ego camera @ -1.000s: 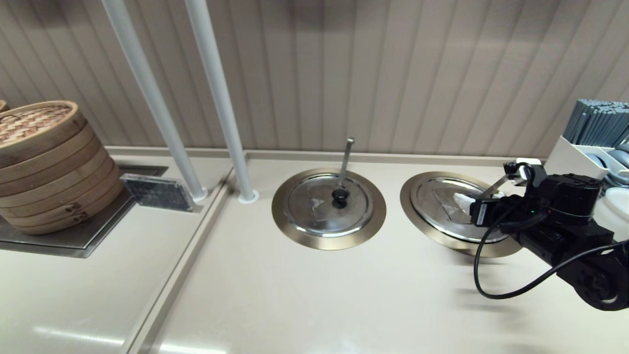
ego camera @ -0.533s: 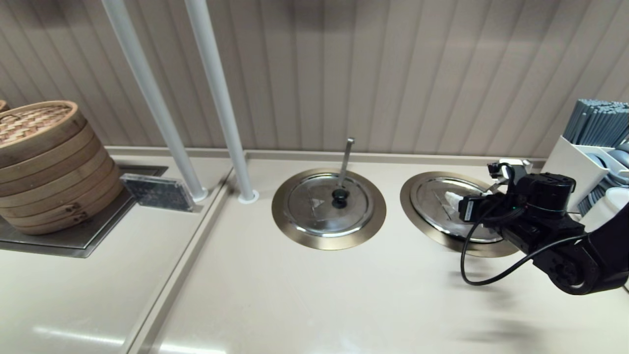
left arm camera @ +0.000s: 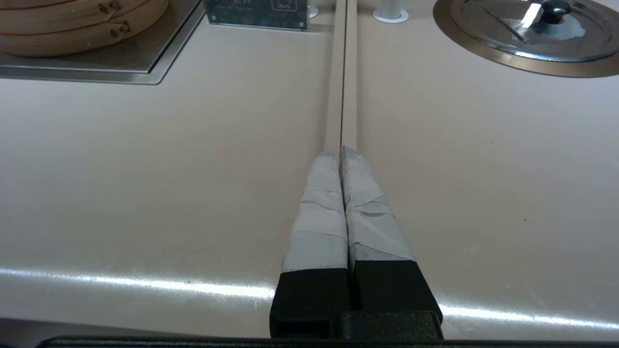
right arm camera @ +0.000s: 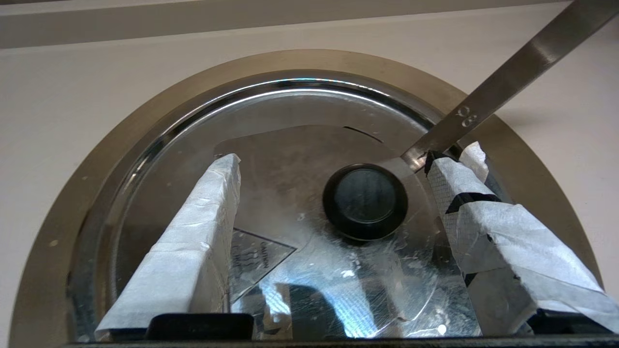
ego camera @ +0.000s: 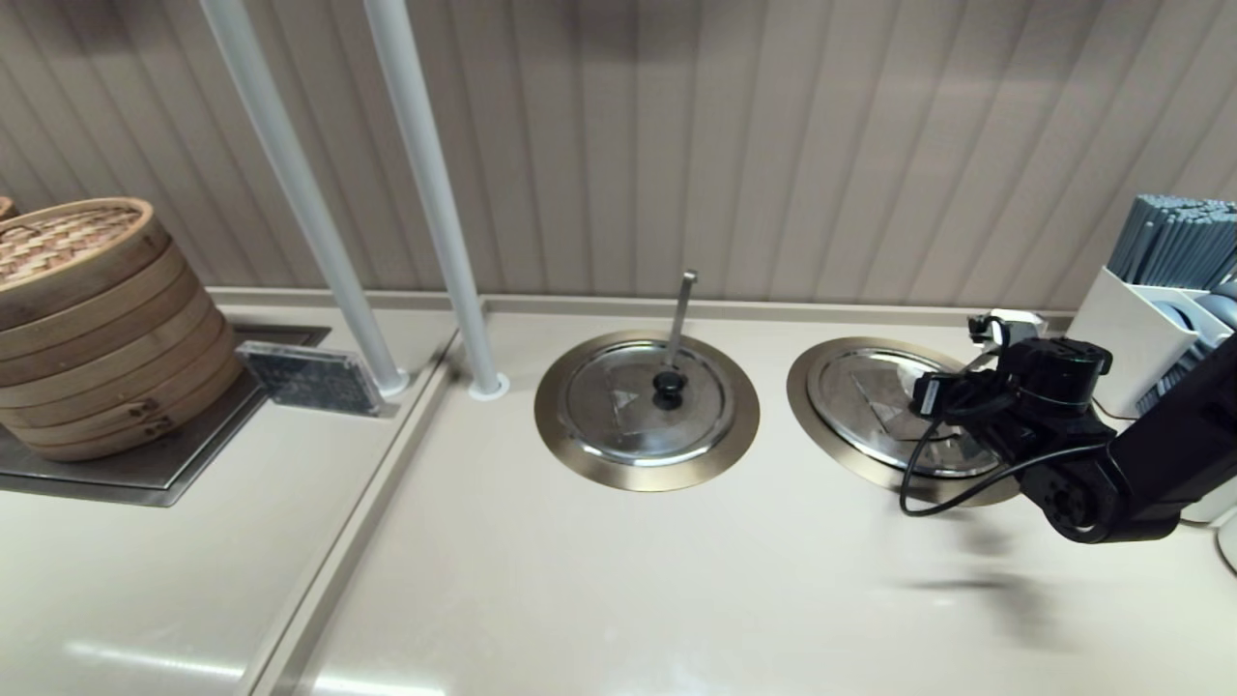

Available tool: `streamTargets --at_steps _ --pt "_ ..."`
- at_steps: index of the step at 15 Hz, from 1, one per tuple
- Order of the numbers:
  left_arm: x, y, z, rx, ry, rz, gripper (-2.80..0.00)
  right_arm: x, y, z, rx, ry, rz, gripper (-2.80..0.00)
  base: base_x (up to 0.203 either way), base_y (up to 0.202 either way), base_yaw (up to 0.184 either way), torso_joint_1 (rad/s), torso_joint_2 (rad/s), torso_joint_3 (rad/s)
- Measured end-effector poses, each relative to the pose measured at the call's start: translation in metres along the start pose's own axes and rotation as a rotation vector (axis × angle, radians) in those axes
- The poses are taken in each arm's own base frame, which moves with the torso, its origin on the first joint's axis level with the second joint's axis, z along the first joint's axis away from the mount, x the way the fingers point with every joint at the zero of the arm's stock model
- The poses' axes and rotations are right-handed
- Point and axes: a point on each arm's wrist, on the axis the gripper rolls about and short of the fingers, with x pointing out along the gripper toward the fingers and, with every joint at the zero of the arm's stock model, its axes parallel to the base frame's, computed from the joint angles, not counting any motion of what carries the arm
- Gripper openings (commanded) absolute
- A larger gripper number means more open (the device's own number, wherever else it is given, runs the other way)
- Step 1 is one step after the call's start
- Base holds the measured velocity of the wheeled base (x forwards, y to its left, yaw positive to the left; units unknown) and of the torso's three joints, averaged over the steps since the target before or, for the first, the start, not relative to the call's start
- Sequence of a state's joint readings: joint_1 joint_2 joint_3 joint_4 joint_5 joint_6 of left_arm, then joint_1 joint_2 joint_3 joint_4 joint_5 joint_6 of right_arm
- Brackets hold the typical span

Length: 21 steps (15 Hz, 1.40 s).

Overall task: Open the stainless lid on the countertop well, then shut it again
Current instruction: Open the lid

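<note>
Jaws spread wide on my right gripper point(right arm camera: 333, 164), flanking the black knob point(right arm camera: 365, 200) of the steel lid point(ego camera: 894, 406), which lies flat and shut over the right-hand well point(ego camera: 810, 406) on the bench point(ego camera: 618, 580). I should drop lower, centre on the knob, clear the ladle handle point(right arm camera: 508, 82), then pinch. Well's contents are hidden. Left gripper point(left arm camera: 341, 152) waits, jaws pressed together.

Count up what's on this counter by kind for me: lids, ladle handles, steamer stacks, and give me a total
Steel lids: 2, the stainless lid under the open right gripper, and the other lid.
Ladle handles: 2, the broad slanted one and the thin upright one.
Bamboo steamer stacks: 1.
Total: 5.
</note>
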<state>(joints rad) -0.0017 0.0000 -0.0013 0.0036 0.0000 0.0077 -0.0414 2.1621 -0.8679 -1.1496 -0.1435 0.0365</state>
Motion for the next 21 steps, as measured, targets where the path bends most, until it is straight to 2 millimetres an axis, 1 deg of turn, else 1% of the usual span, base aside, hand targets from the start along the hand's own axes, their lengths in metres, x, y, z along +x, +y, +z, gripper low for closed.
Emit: streamTargets --at_steps 5,8,11,15,21 --pt "0.0 0.0 0.0 0.0 0.0 0.0 -2.8 0.024 -0.008 -0.001 0.02 -0.033 -0.019 0.0 0.0 0.0 0.0 0.0 0.0 0.0" --pt "0.0 0.0 0.0 0.0 0.0 0.0 -2.8 0.035 -0.008 -0.006 0.021 -0.038 -0.019 0.0 0.0 0.0 0.0 0.0 0.0 0.0" --pt "0.0 0.0 0.0 0.0 0.0 0.0 -2.8 0.048 -0.016 -0.013 0.025 -0.039 -0.032 0.0 0.0 0.0 0.0 0.0 0.0 0.0" --pt "0.0 0.0 0.0 0.0 0.0 0.0 -2.8 0.054 -0.019 -0.02 0.03 -0.032 -0.029 0.0 0.0 0.0 0.0 0.0 0.0 0.0" --pt "0.0 0.0 0.0 0.0 0.0 0.0 -2.8 0.054 -0.017 -0.023 0.048 -0.018 -0.025 0.0 0.0 0.0 0.0 0.0 0.0 0.0"
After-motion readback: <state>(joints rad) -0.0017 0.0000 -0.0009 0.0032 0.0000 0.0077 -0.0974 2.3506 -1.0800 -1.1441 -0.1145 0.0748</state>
